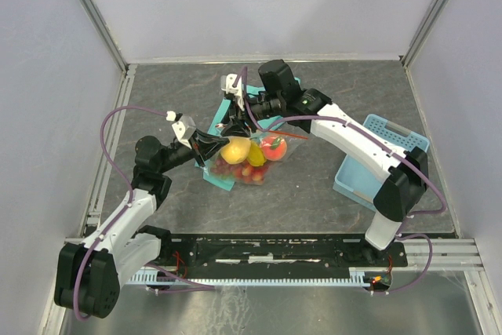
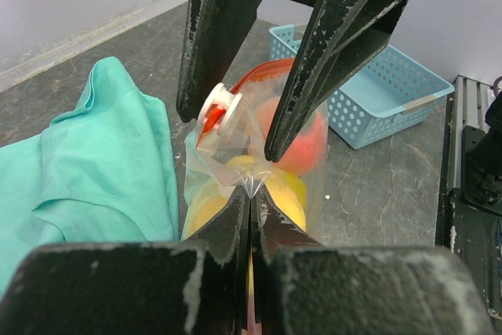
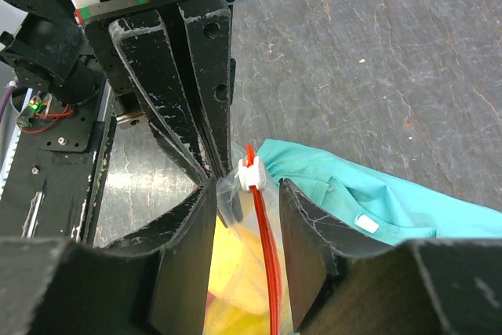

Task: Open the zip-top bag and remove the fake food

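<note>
Opening the zip-top bag (image 1: 249, 162) is the step right now, I think. The bag is held up above and in front of a teal cloth (image 2: 94, 162) in the middle of the bench (image 1: 337, 88), and the fake food (image 1: 237, 149) is all inside it. The left gripper (image 2: 251, 198) is pinched tight on a clear corner of the bag, close to the zip end. The right gripper (image 3: 247, 187) has its fingers apart, with the little white slider (image 3: 252, 172) sitting between the tips. It is not squeezing the slider yet.

To do this well, the right gripper should close on the slider itself, not on the thin plastic beside it. Then it should pull in a straight line along the orange-red zip strip (image 3: 267, 249), away from the left gripper. The left gripper should hold firm, so the bag pulls tight and does not bunch up. A pull that is too fast could make the slider slip out or drag the whole bag along.

Counting: two grippers, one bag, one slider, one cloth and one blue basket (image 2: 369, 96) off to the right. In the bag I can see two yellow fruits and one orange-red one. The small red berries are too bunched up to count.
</note>
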`<action>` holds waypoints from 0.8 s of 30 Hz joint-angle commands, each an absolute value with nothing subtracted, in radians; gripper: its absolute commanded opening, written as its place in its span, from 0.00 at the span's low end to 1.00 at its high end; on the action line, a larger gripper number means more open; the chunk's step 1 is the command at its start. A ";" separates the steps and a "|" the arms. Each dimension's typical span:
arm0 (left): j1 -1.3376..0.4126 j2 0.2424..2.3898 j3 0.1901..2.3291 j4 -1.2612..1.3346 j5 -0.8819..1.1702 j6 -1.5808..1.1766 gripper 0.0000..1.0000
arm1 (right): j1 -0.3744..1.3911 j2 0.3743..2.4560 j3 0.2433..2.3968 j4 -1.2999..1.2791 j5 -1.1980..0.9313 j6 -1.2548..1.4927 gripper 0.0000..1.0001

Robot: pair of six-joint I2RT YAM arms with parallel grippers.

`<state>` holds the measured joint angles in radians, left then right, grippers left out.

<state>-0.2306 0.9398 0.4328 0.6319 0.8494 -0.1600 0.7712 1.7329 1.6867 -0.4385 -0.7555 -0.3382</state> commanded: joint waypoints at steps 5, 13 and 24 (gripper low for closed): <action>-0.231 0.931 0.447 0.735 0.874 -0.222 0.03 | 0.776 1.725 1.742 -0.420 -0.755 -0.355 0.44; -0.231 0.933 0.448 0.735 0.881 -0.231 0.03 | 0.778 1.737 1.771 -0.431 -0.743 -0.350 0.34; -0.230 0.924 0.443 0.736 0.877 -0.235 0.03 | 0.779 1.736 1.777 -0.461 -0.723 -0.375 0.15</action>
<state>-0.2310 0.9398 0.4328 0.6388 0.8669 -0.1955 0.7723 1.7367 1.7325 -0.4526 -0.7349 -0.3531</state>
